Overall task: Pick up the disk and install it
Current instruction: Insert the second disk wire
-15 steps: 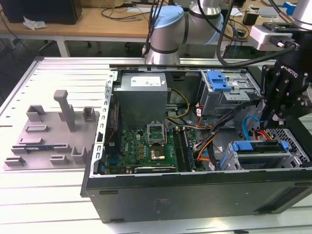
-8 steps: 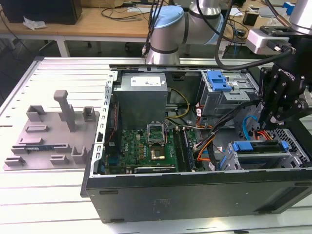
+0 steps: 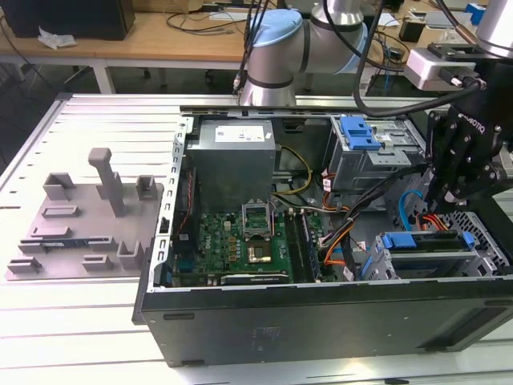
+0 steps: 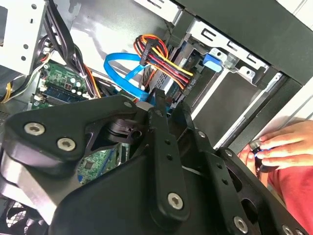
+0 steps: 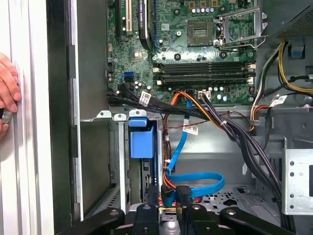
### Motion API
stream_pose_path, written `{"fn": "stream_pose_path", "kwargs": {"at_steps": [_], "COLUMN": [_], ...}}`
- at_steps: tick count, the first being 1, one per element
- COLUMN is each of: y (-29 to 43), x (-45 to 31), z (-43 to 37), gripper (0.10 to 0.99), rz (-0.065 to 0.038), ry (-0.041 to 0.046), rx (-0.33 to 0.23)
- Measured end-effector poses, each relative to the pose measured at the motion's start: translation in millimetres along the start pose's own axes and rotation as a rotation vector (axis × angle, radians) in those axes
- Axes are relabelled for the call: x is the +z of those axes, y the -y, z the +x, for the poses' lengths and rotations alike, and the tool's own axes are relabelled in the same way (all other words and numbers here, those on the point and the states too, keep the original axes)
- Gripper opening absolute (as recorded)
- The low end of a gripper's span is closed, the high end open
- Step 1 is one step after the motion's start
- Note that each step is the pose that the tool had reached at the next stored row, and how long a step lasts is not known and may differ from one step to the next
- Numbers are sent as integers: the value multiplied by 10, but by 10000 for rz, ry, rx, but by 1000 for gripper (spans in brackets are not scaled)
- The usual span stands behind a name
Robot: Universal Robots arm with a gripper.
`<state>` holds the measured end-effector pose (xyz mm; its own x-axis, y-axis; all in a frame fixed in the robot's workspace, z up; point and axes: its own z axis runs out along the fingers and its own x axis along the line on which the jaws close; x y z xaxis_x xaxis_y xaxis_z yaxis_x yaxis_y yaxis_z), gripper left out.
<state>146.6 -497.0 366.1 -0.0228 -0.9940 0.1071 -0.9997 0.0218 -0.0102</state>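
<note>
The disk (image 3: 421, 241) lies in the drive cage at the near corner of the open computer case, on the exterior view's right, its blue carrier bracket facing up. In the first wrist view the bracket's blue tab (image 5: 142, 139) sits between the cage's metal rails. My gripper (image 3: 442, 196) hangs just above and behind that cage. It is open by a narrow gap (image 5: 167, 192) with nothing in it. Blue and red-orange cables show beyond the black fingertips (image 4: 159, 100) in both wrist views.
A second blue-tabbed bay (image 3: 358, 132) sits at the back of the case (image 3: 321, 321). The motherboard (image 3: 240, 241) and cable bundles (image 5: 234, 132) fill the middle. A grey fixture plate (image 3: 80, 216) lies on the exterior view's left. A person's hand (image 4: 279, 147) rests outside the case wall.
</note>
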Motion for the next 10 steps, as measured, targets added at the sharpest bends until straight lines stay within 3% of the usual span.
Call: {"fn": "stream_pose_path", "kwargs": {"at_steps": [2,3,5,10], "y": [5,8,13,22], "x": [2,4,5,8], "z": [22,30,42,73], "gripper": [271,204,161,161], "rz": [-2,-2,-2,-5], "ry": [64,82,105,180], "rx": [1,2,4,12]}}
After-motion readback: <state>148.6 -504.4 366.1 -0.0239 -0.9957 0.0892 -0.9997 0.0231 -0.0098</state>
